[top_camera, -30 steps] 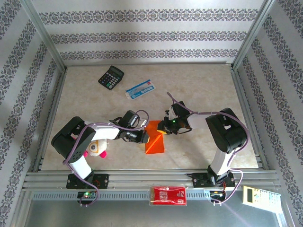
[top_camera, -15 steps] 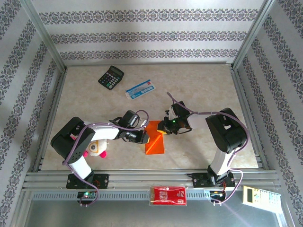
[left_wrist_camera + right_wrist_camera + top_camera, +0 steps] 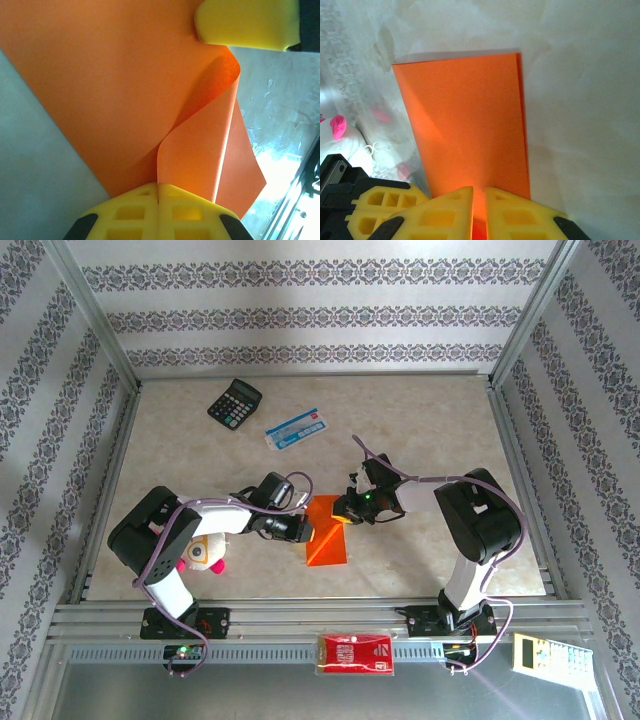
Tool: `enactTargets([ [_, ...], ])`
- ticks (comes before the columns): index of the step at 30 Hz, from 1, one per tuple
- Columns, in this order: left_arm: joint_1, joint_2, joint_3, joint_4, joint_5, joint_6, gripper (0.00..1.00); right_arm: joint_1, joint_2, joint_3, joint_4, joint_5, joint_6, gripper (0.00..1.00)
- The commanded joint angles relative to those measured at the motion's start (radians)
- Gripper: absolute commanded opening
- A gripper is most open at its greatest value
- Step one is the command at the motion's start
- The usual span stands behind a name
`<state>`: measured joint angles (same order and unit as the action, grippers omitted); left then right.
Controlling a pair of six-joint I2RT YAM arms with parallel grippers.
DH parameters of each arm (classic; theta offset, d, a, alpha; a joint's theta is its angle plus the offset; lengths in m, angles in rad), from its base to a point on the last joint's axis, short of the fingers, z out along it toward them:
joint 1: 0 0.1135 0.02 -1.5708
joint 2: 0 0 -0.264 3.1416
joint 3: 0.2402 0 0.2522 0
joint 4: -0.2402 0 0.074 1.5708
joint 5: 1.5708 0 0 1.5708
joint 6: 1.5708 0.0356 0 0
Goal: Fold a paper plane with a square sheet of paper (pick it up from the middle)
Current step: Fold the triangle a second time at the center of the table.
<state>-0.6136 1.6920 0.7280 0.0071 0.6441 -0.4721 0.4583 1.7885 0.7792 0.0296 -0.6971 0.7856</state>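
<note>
We see the left gripper (image 3: pixel 305 530) pinching the square sheet of paper (image 3: pixel 328 545) and the right gripper resting on it, presumably bowing it for creasing.

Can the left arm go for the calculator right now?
Probably not yet. The left gripper is shut on the paper, which the right gripper seems to hold down. Nothing lies on the table between it and the calculator, so the held paper is the only hindrance.
</note>
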Motion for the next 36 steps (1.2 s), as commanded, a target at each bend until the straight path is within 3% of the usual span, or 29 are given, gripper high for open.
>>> enactTargets([
  [1,0.011,0.02,0.027,-0.024,0.012,0.014,0.02,0.006,0.078,-0.021,-0.032,0.072,-0.012,0.16],
  [36,0.011,0.032,-0.014,-0.051,-0.036,0.021,0.0,0.004,0.072,-0.008,-0.033,0.07,-0.01,0.18],
])
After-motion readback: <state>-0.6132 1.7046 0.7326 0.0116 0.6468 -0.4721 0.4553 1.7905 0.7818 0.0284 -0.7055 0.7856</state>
